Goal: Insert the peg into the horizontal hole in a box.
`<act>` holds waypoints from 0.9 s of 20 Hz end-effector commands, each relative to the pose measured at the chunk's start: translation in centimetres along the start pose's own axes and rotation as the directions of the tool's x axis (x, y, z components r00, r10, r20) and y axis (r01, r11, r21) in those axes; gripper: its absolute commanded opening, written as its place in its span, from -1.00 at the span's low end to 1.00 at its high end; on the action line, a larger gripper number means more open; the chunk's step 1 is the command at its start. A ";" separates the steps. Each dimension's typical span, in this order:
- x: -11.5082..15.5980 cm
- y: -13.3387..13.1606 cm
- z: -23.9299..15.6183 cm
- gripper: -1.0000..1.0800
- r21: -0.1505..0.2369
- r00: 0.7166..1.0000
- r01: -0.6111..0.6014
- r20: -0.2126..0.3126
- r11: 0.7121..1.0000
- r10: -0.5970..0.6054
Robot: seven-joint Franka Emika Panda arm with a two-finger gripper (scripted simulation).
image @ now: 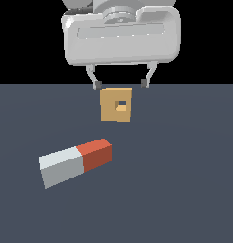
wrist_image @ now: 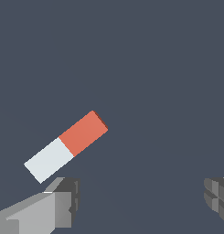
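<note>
Exterior view: you are looking at your hand (image: 120, 85) hanging above the dark tabletop (image: 184, 190), in front of the upper part of the box (image: 116, 105).
Hand: you are keeping the two fingers spread wide apart, and nothing is sitting between them; one fingertip (image: 96, 85) is showing just above the box's corner on the exterior view's left, the other out past the corner on the exterior view's right.
Box: you are seeing it standing upright on the tabletop, tan, with its square face turned toward the exterior camera.
Hole (image: 121, 104): you are seeing a small square opening sitting just to the right of the centre of that face.
Peg (image: 75, 162): you are finding it lying flat on the tabletop, nearer the exterior camera than the box and toward the exterior view's left, well apart from both box and hand; its red half is pointing toward the box side, its grey-white half away.
Wrist view: you are looking down at the peg (wrist_image: 66, 146) lying at a slant on the tabletop (wrist_image: 154, 68), with the fingers (wrist_image: 63, 201) framing the picture's edge and not touching it.
Contact: you are holding nothing.
</note>
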State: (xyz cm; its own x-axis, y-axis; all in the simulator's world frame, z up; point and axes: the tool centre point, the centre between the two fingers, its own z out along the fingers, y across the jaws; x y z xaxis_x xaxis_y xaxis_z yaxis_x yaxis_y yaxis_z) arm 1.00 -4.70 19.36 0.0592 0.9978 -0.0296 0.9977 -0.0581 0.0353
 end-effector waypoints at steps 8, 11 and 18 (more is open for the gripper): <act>-0.5 -0.5 0.6 0.92 0.002 0.999 -0.043 0.000 0.999 0.043; -1.0 -1.1 1.1 0.92 0.004 0.996 -0.088 -0.001 0.996 0.088; -2.5 -3.4 3.3 0.92 0.013 0.968 -0.249 -0.001 0.968 0.249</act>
State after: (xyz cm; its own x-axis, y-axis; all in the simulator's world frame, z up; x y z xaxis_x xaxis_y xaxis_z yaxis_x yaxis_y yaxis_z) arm -1.81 -6.76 16.60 0.2673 0.9634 -0.0204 0.9633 -0.2666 0.0302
